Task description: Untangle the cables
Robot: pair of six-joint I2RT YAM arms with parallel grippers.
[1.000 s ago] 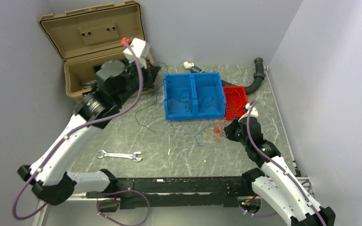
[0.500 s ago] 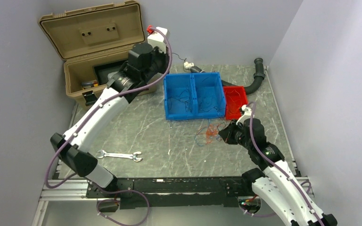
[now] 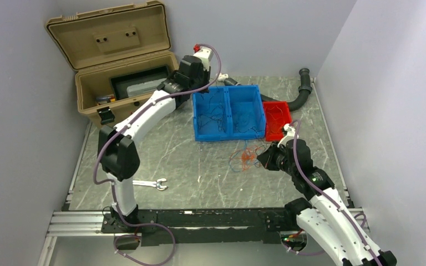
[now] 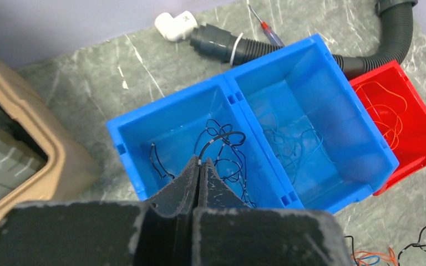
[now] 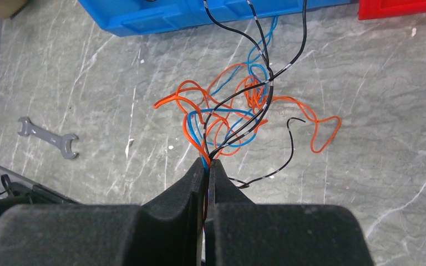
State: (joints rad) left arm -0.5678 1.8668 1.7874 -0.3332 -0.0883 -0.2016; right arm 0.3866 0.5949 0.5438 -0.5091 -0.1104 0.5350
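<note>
The cables [image 5: 238, 111] are a loose tangle of orange, blue and black wires on the table in front of the blue bin; they also show in the top view [image 3: 246, 157]. My right gripper [image 5: 207, 162] is shut on several of their strands, low at the tangle's near right side [image 3: 262, 157]. My left gripper [image 4: 199, 163] is shut on one black wire [image 4: 222, 138] and hangs over the left compartment of the blue bin [image 4: 266, 58], where more black wires lie. The right compartment holds blue wires [image 4: 288, 147]. The red bin [image 4: 410, 166] holds orange wires.
An open tan case [image 3: 116, 83] stands at the back left. A black corrugated hose [image 3: 302, 91] and a white fitting [image 3: 222, 76] lie behind the bins [image 3: 228, 88]. A wrench [image 3: 147, 183] lies at the front left, also in the right wrist view [image 5: 47, 136].
My left arm has swung right from the tan case to above the blue bin's left compartment, carrying the black wire. My right gripper has shifted slightly with the tangle.
</note>
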